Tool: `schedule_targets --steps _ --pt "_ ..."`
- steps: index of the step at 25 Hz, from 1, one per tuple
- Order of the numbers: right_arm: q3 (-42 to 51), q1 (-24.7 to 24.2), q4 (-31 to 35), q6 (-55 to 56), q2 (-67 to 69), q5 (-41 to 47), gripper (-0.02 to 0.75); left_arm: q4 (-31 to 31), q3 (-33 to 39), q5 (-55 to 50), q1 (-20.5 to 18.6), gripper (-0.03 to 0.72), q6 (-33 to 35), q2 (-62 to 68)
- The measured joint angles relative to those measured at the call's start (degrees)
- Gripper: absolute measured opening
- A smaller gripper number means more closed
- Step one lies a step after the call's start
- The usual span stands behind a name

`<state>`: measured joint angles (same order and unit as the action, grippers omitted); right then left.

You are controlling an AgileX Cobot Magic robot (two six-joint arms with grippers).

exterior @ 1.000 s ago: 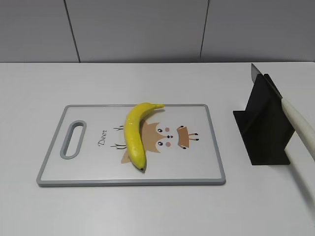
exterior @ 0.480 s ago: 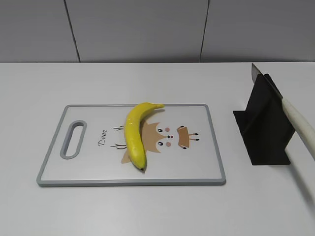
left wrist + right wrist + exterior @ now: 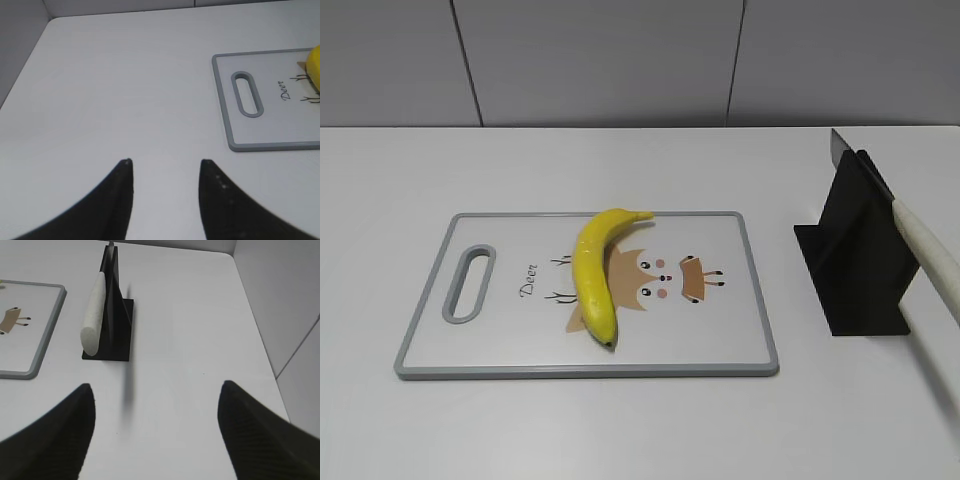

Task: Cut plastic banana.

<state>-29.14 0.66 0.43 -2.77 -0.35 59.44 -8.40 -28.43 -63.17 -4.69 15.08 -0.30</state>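
Note:
The plastic banana [image 3: 593, 270] is bright yellow and curved. It lies on the white cutting board [image 3: 720, 340], dark tip toward the front edge. Its edge shows in the left wrist view [image 3: 315, 65]. A knife with a white handle [image 3: 925, 250] rests in a black stand [image 3: 855, 260] to the right of the board; both also show in the right wrist view, the handle [image 3: 95, 320] and the stand [image 3: 117, 335]. My left gripper [image 3: 165, 162] is open over bare table left of the board. My right gripper [image 3: 157, 385] is open, in front of the knife stand. Neither gripper shows in the exterior view.
The board has a grey rim, a handle slot [image 3: 468, 283] at its left end and a deer drawing. The white table [image 3: 620, 430] meets a grey wall behind. In the right wrist view a wall [image 3: 280, 300] stands at the table's right edge.

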Motion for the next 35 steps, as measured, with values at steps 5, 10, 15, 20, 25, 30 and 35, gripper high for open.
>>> schedule_targets --steps 5,10,15,20,25,30,35 --pt "0.0 0.0 0.0 0.0 0.0 0.0 0.594 0.0 0.0 0.0 0.0 0.409 0.0 0.0" --pt "0.0 0.0 0.0 0.0 0.0 0.0 0.593 0.0 0.0 0.0 0.0 0.408 0.0 0.0" --pt "0.0 0.0 0.0 0.0 0.0 0.0 0.593 0.0 0.0 0.0 0.0 0.407 0.0 0.0" --pt "0.0 0.0 0.0 0.0 0.0 0.0 0.593 0.0 0.0 0.0 0.0 0.405 0.0 0.0" --pt "0.0 0.0 0.0 0.0 0.0 0.0 0.593 0.0 0.0 0.0 0.0 0.404 0.0 0.0" --pt "0.0 0.0 0.0 0.0 0.0 0.0 0.593 0.1 0.0 0.0 0.0 0.404 0.0 0.0" --pt "0.0 0.0 0.0 0.0 0.0 0.0 0.593 0.1 0.0 0.0 0.0 0.404 0.0 0.0"
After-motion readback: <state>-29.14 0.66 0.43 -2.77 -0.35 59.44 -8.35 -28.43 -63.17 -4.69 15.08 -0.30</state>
